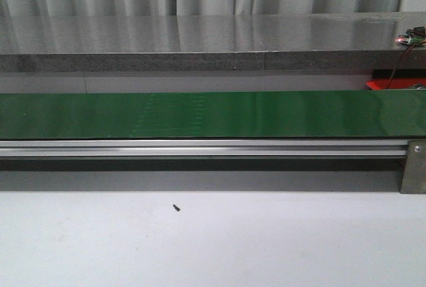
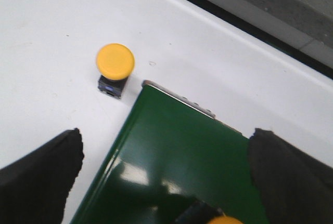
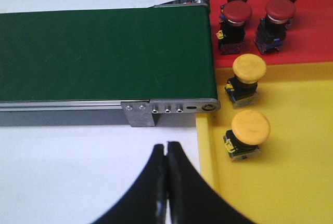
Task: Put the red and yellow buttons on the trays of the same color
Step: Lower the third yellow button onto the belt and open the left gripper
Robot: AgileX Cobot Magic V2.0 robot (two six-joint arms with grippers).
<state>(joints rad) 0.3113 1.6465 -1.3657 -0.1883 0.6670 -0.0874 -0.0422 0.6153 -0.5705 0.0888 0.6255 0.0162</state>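
Note:
In the left wrist view my left gripper [image 2: 165, 154] hangs open over the end of the green conveyor belt [image 2: 177, 156]. A yellow button [image 2: 115, 63] stands on the white table beside the belt's corner. Another yellow button [image 2: 225, 219] peeks in on the belt at the frame's edge. In the right wrist view my right gripper [image 3: 166, 148] is shut on nothing above the white table. Several red buttons [image 3: 237, 16] stand on the red tray [image 3: 312, 37]. Two yellow buttons [image 3: 248, 69] [image 3: 250, 127] stand on the yellow tray [image 3: 291, 182]. No gripper shows in the front view.
The green belt [image 1: 213, 114] spans the front view with an aluminium rail [image 1: 200, 147] below it. A small dark speck [image 1: 176, 208] lies on the white table. A grey ledge [image 1: 200, 40] runs behind. A bit of red tray [image 1: 396, 84] shows at far right.

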